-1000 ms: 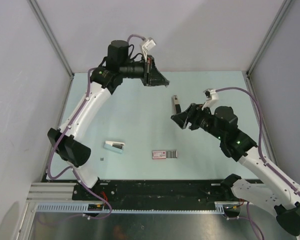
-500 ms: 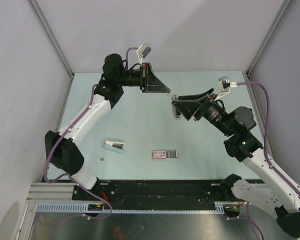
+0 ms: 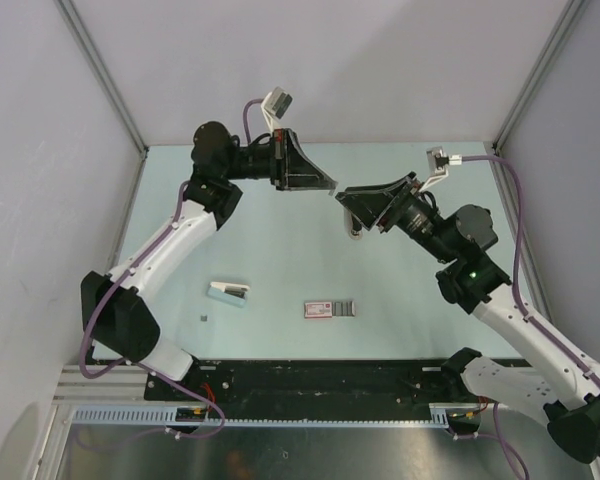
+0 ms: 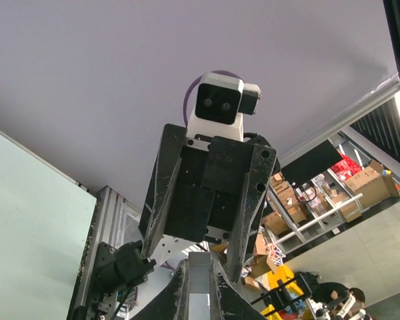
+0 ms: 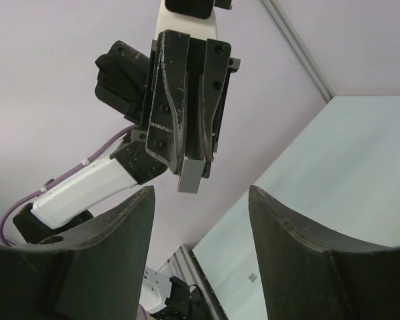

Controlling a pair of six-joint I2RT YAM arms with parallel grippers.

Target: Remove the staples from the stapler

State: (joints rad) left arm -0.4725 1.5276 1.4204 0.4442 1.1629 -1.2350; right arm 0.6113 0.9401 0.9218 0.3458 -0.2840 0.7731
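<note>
My left gripper point(image 3: 332, 188) is raised above the table's far middle and points right. It is shut on the staples point(image 5: 192, 176), a small grey block that sticks out past its fingertips and also shows in the left wrist view point(image 4: 201, 288). My right gripper point(image 3: 346, 203) is open and empty. It points left, straight at the left gripper point(image 5: 195, 159), with the two tips almost meeting. The stapler point(image 3: 354, 229) lies on the table under the right gripper, and only a pale end of it shows.
A pinkish-white and dark small rectangle point(image 3: 329, 308) lies on the near middle of the pale green table point(image 3: 280, 250). A teal and white small object point(image 3: 229, 292) lies at the near left, with a tiny speck point(image 3: 204, 318) beside it. Walls close in both sides and the back.
My right gripper has lifted off the area by the stapler and swung up and left to face the left gripper. My left gripper has risen a little, still shut on the block.
</note>
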